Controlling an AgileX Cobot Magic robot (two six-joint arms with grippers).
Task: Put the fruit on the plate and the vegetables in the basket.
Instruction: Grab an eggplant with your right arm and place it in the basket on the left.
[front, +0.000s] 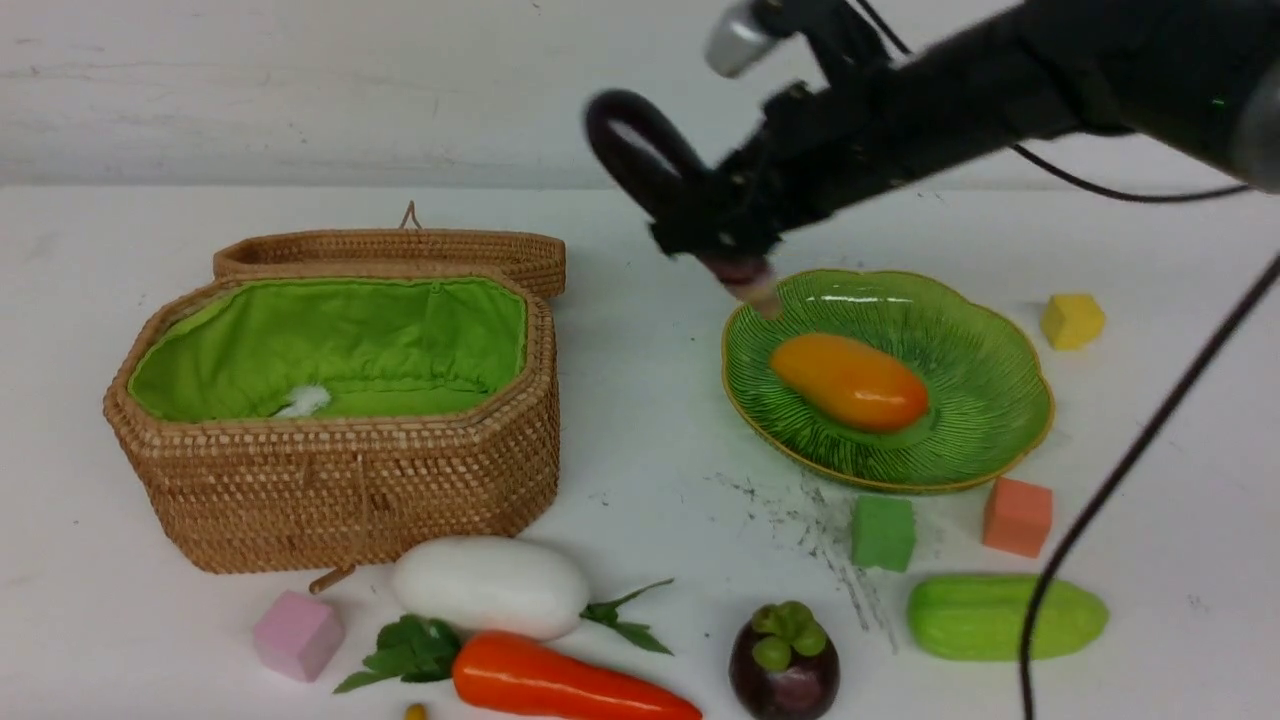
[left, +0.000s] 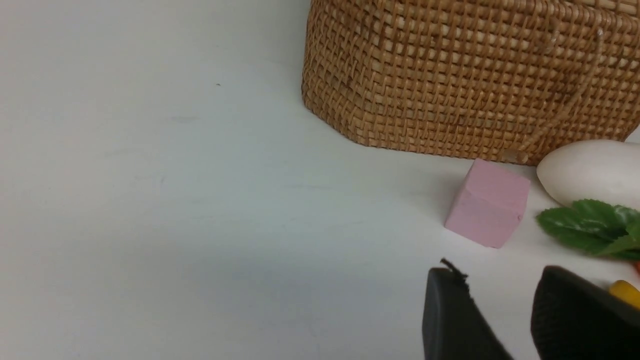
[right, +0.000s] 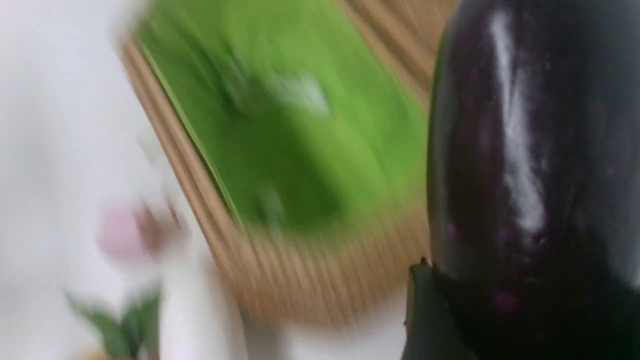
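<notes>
Above the tabletop (front: 650, 480), between plate (front: 1000, 440) and basket (front: 340, 490), our right jaws clasp the eggplant (right: 525, 150) aloft (left jaws hang parted, empty). We judge this the carry; next, clear the rim and release over the lining (front: 330, 340).

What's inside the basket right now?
In the basket, only lime-green lining and a small white patch show. Its front wall hides the floor nearest the camera.

Front camera faced forward over the table (front: 650, 480). Left wrist camera sat low beside the basket (left: 465, 75); right wrist looked down into it, blurred. All shared the basket.
</notes>
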